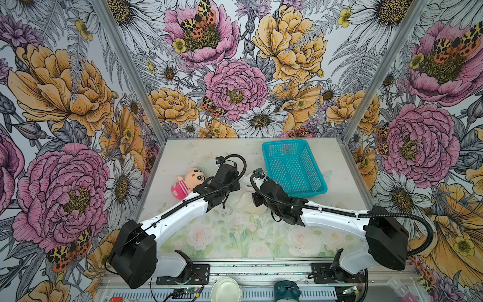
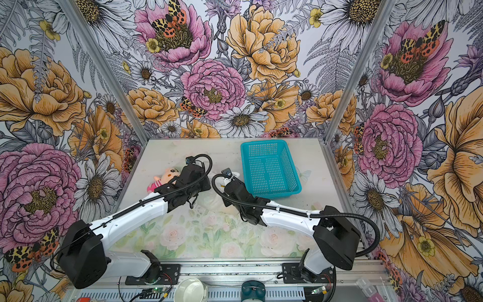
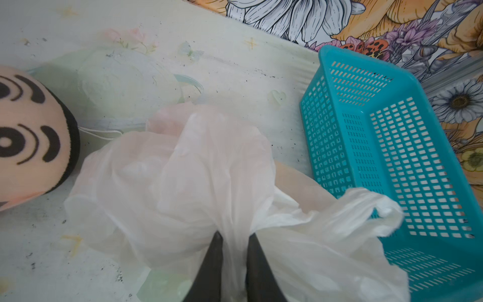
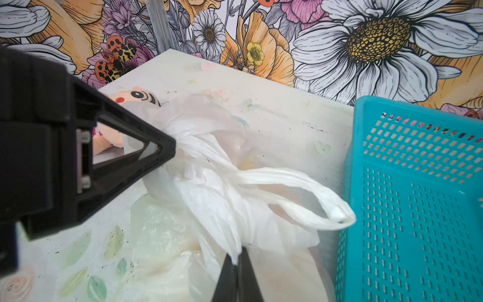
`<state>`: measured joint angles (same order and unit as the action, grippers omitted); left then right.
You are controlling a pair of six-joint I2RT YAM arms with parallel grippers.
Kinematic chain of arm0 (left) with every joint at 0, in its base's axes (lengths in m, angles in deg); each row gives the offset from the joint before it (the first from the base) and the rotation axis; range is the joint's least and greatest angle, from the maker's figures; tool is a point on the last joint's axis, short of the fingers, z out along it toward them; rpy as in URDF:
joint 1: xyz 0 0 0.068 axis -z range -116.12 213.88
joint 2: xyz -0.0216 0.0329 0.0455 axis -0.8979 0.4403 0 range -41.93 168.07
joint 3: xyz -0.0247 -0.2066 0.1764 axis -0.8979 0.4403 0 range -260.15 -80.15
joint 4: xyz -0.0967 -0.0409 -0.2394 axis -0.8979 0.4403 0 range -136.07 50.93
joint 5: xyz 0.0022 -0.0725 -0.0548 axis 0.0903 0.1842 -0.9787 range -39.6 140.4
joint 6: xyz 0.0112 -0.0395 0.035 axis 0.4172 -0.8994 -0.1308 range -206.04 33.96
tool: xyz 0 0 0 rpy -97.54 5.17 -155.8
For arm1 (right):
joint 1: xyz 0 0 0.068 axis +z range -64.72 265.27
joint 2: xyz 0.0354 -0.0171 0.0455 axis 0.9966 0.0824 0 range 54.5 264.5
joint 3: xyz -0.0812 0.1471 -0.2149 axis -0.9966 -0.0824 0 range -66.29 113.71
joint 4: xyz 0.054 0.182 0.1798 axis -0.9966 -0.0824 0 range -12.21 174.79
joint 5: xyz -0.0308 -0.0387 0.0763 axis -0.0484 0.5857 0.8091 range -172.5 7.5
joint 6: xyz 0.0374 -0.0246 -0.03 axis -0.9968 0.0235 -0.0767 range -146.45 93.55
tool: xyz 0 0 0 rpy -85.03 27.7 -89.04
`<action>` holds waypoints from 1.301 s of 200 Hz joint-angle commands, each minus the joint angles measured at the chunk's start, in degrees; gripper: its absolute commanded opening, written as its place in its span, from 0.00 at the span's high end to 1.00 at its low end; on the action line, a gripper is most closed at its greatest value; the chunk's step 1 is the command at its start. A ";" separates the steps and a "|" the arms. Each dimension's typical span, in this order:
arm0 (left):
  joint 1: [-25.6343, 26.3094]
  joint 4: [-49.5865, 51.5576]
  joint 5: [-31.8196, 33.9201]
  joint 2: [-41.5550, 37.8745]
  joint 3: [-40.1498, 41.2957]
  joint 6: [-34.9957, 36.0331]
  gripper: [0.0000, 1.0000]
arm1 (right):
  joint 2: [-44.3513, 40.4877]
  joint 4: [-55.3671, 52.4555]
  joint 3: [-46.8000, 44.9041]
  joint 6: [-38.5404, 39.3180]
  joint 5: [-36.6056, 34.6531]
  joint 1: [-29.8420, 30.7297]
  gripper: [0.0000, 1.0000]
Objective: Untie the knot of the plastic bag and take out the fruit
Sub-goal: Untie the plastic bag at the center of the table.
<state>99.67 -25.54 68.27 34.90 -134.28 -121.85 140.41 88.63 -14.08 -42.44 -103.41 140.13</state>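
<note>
The white plastic bag (image 1: pixel 245 201) lies crumpled mid-table between my two wrists, also in a top view (image 2: pixel 211 201). My left gripper (image 3: pixel 235 236) is shut on a gathered fold of the bag (image 3: pixel 183 170). From the right wrist view its fingertips (image 4: pixel 167 151) meet the twisted bunch of the knot (image 4: pixel 193 142). My right gripper (image 4: pixel 237 257) is shut on another fold of the bag (image 4: pixel 222 209). One handle loop (image 4: pixel 300 188) sticks out toward the basket. The fruit is hidden inside the bag; only faint orange tints show through.
A teal mesh basket (image 1: pixel 294 167) stands at the back right, near the bag's loop (image 3: pixel 366 206). A pink-striped plush doll (image 1: pixel 187 181) lies left of the bag, close beside my left wrist. Patterned walls enclose the table on three sides.
</note>
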 commanded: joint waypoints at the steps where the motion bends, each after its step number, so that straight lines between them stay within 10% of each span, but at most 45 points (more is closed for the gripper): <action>1: -1.37 -0.37 1.90 -0.26 -1.60 1.18 0.99 | -1.09 1.61 -0.82 -0.48 -1.18 0.30 1.00; 260: -24.44 2.40 -4.92 -24.13 15.19 -0.27 1.00 | -14.57 9.02 -16.61 -13.61 -5.59 -11.13 0.97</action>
<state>76.96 -23.99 61.47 12.37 -120.03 -121.72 128.54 96.78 -29.12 -53.63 -105.90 130.92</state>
